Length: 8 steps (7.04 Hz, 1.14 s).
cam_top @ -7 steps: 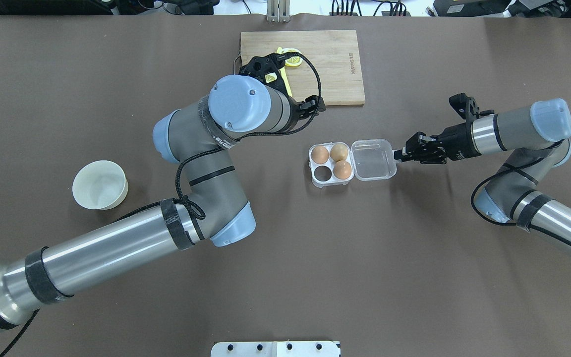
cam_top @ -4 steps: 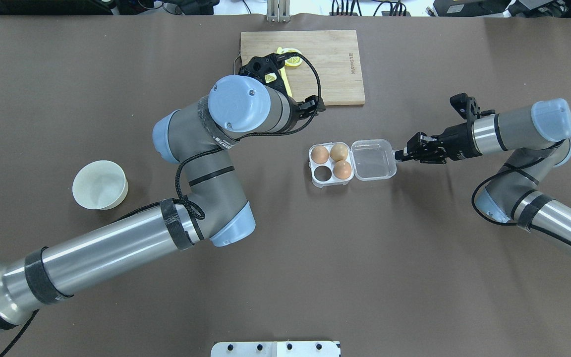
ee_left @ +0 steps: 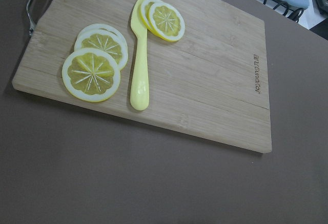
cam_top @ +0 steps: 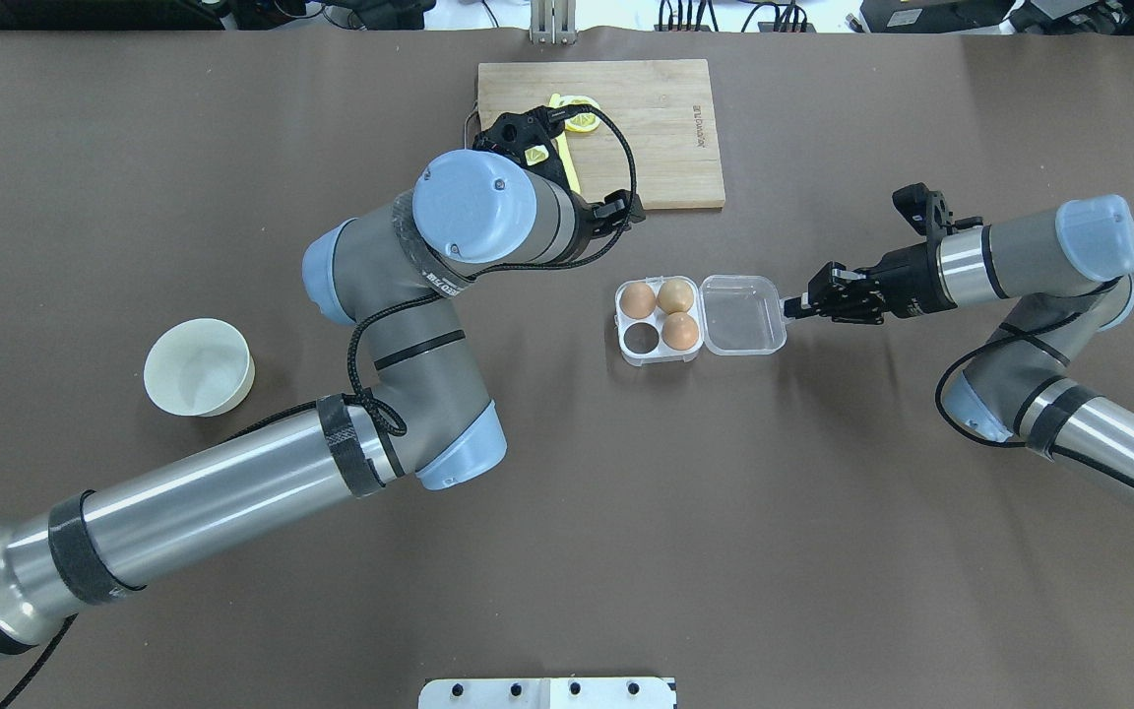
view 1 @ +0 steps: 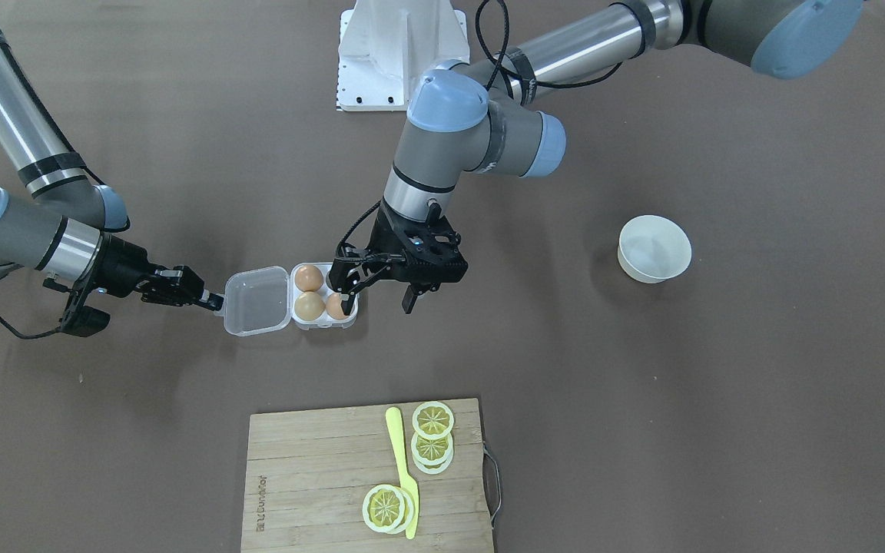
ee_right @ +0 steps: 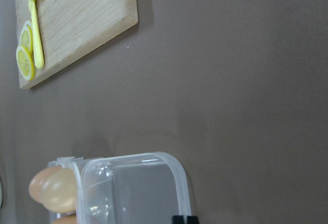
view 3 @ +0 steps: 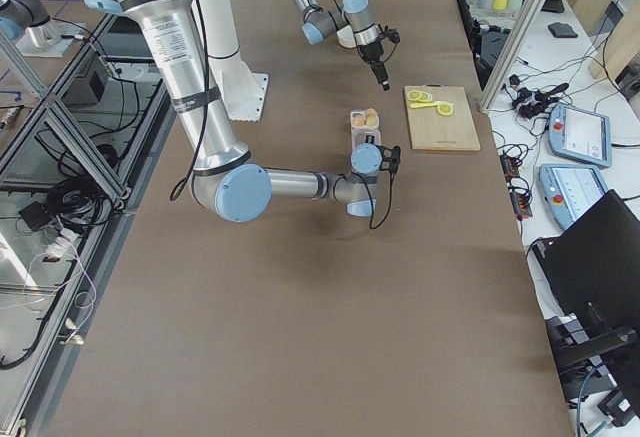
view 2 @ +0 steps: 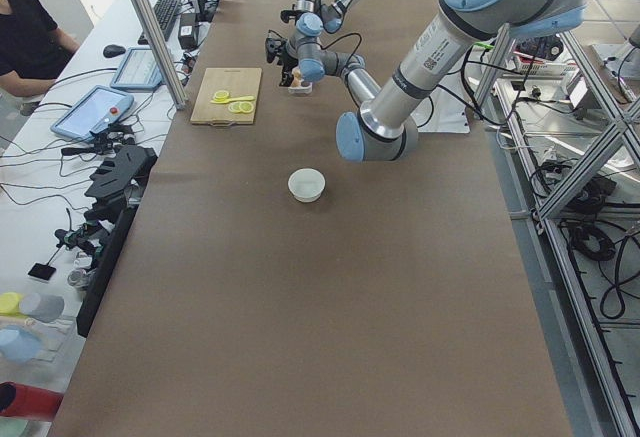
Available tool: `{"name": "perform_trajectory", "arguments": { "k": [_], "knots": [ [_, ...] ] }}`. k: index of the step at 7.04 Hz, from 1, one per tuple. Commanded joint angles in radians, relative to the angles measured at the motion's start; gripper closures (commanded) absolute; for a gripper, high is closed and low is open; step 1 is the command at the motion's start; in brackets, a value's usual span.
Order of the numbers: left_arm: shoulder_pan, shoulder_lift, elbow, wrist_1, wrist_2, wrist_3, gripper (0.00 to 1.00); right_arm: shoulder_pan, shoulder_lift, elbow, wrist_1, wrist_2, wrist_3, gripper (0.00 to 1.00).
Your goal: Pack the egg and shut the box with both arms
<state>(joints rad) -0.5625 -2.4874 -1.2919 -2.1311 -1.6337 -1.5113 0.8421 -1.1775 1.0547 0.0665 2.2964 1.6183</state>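
Note:
The clear box (cam_top: 654,356) lies open at mid-table, its lid (cam_top: 742,315) flat to the right. Three eggs sit in its cells: two orange-brown (cam_top: 638,299) (cam_top: 680,332) and one paler (cam_top: 675,294). The near-left cell (cam_top: 640,340) is empty. My right gripper (cam_top: 789,307) is shut on the lid's outer edge, and both fingertips show at the rim in the right wrist view. My left gripper (view 1: 376,298) is open and empty, hovering just beside the box's tray (view 1: 325,321). In the overhead view it is hidden under the wrist.
A white bowl (cam_top: 198,366) stands at the left, apart from the box. A wooden cutting board (cam_top: 661,138) with lemon slices (ee_left: 92,73) and a yellow knife (ee_left: 139,55) lies at the far side. My left arm's elbow (cam_top: 400,295) spans the left middle.
The box has shifted very slightly toward the far side. My left arm has hardly moved.

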Motion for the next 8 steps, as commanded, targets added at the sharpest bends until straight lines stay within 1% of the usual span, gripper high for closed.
{"name": "perform_trajectory", "arguments": {
  "k": [1,2,3,4,5,8],
  "knots": [
    [0.001,0.010,0.000,-0.001,0.000,-0.001,0.06,0.000,-0.001,0.014,0.001,0.000,0.000,1.00],
    [0.001,0.015,-0.001,-0.003,0.000,-0.001,0.06,0.003,-0.002,0.022,0.001,0.000,0.002,1.00],
    [0.001,0.015,-0.004,-0.001,-0.003,-0.001,0.28,0.009,-0.002,0.024,0.001,0.002,0.002,1.00],
    [0.001,0.015,-0.007,0.000,-0.005,-0.003,0.66,0.014,-0.002,0.031,0.000,0.006,0.003,1.00],
    [0.001,0.015,-0.007,0.003,-0.005,-0.029,1.00,0.024,-0.001,0.033,-0.001,0.018,0.005,1.00],
    [0.013,0.016,0.025,0.002,-0.005,-0.065,1.00,0.044,0.001,0.042,-0.002,0.035,0.005,1.00]
  ]
}}
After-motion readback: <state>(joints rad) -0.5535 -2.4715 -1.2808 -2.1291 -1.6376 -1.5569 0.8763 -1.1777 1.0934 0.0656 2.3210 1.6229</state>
